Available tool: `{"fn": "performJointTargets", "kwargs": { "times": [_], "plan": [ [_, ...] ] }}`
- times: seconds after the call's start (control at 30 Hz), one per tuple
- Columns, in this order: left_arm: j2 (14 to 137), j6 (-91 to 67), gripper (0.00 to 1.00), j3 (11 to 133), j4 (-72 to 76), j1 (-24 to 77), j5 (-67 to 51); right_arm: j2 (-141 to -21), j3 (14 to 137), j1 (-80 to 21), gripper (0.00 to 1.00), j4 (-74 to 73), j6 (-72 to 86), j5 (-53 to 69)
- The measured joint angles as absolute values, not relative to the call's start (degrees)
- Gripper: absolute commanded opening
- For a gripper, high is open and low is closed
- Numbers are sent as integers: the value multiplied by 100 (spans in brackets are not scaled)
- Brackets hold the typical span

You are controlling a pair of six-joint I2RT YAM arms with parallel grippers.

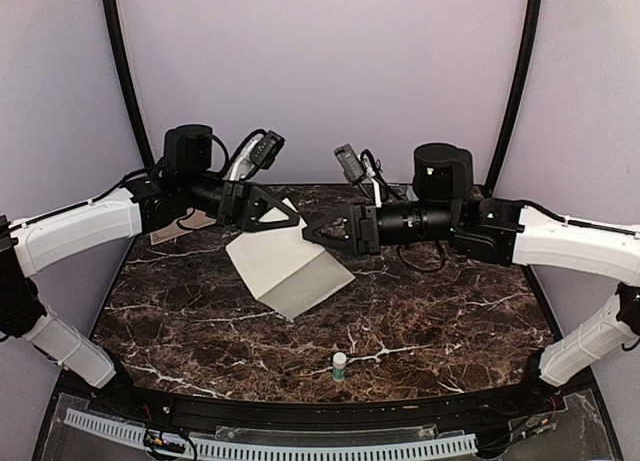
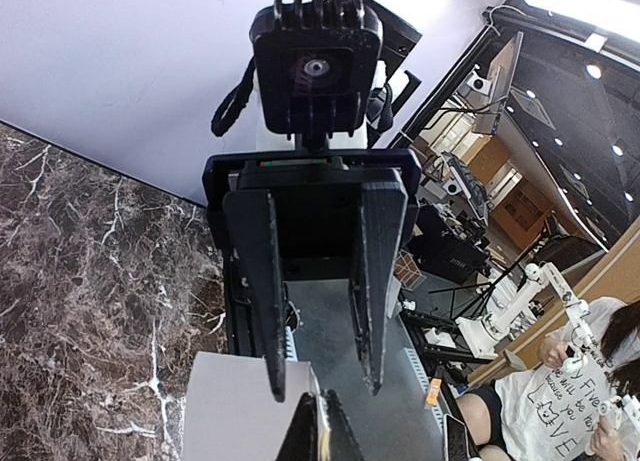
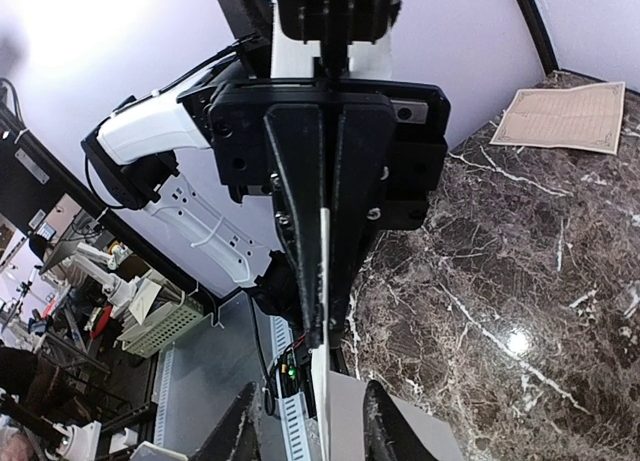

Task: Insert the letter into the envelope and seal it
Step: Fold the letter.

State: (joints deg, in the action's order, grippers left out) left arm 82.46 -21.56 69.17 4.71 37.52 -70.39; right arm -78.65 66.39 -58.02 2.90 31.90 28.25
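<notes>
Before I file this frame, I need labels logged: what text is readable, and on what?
"Five", "LOVE": on a bystander's white T-shirt; its other words are blurred.
Too small to read: print on the tan sheet, label on the glue stick.
None visible on the envelope.

From above, you lose part of the envelope near its far corner under the left end effector, and most of the tan sheet at the surface's far left corner behind the left arm.
</notes>
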Motion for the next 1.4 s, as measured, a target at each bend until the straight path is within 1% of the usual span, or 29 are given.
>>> {"fn": "performJointTargets", "kwargs": {
  "times": [0.1,0.2,0.5,0.7,0.97,1.07,1.3,1.33,1.37,1.4],
  "plan": [
    [8246,-2213,0,6914,475,3752,-7039,-7867,6639,-5802,21,366,3179,2899],
    [8239,-2237,0,6895,493,3752,-7024,-7918,6657,-5802,13,429,3164,3004],
    [8036,-2239,0,6858,497,3752,-6810,-8073,6687,-5802,0,429,3098,3157],
    [8027,-2174,0,6862,395,3712,-6713,-8066,6663,-5802,0,434,3116,3173],
    [8029,-2012,0,6980,145,3579,-6635,-7926,6425,-5802,4,421,3183,3258],
    [8029,-1964,0,7061,113,3520,-6591,-7870,6337,-5802,0,340,3188,3306],
    [8029,-1833,0,7131,-54,3487,-6523,-7712,6208,-5804,0,279,3201,3308],
    [8029,-1820,0,7131,-64,3487,-6521,-7695,6198,-5804,12,283,3201,3295],
    [8029,-1813,0,7131,-86,3487,-6523,-7677,6184,-5804,18,285,3201,3288],
    [8029,-1809,0,7131,-97,3487,-6523,-7664,6173,-5804,21,279,3229,3282]
  ]
}}
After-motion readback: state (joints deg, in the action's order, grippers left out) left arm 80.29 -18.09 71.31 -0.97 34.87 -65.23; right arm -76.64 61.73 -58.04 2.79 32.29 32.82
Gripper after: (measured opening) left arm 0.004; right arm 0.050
